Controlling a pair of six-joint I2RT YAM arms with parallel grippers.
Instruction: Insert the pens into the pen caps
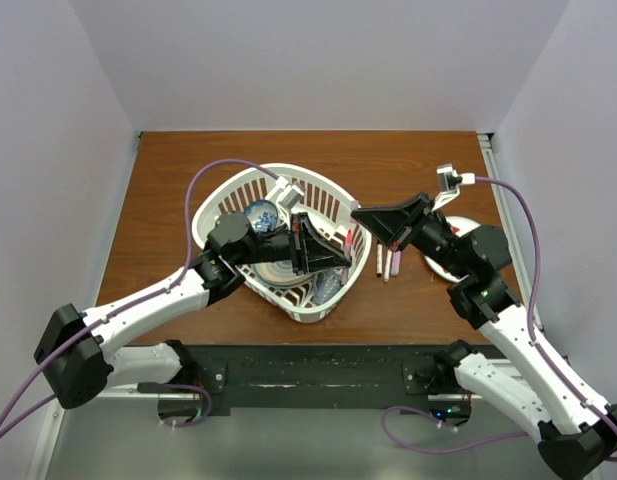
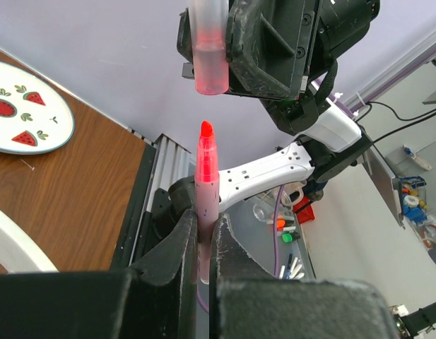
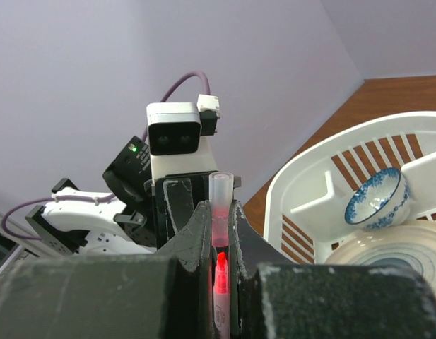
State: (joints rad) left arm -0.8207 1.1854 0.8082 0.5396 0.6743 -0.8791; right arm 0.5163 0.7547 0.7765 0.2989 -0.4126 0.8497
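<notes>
My left gripper (image 2: 203, 220) is shut on a pink pen (image 2: 205, 180) with a bare red tip, held upright. My right gripper (image 3: 220, 212) is shut on a translucent pink pen cap (image 3: 221, 205). In the left wrist view the cap (image 2: 209, 60) hangs open end down, just above the pen tip, with a small gap between them. In the right wrist view the pen tip (image 3: 221, 272) sits right below the cap, between my fingers. From the top, the two grippers meet at the white basket's right rim, where the pen (image 1: 346, 244) shows. Three more pens (image 1: 390, 264) lie on the table.
The white basket (image 1: 323, 190) holds a blue-and-white bowl (image 1: 260, 213) and plates, under my left arm. A watermelon plate (image 1: 440, 266) lies under my right arm and also shows in the left wrist view (image 2: 59, 120). The basket (image 3: 309, 176) and bowl (image 3: 376, 198) show in the right wrist view.
</notes>
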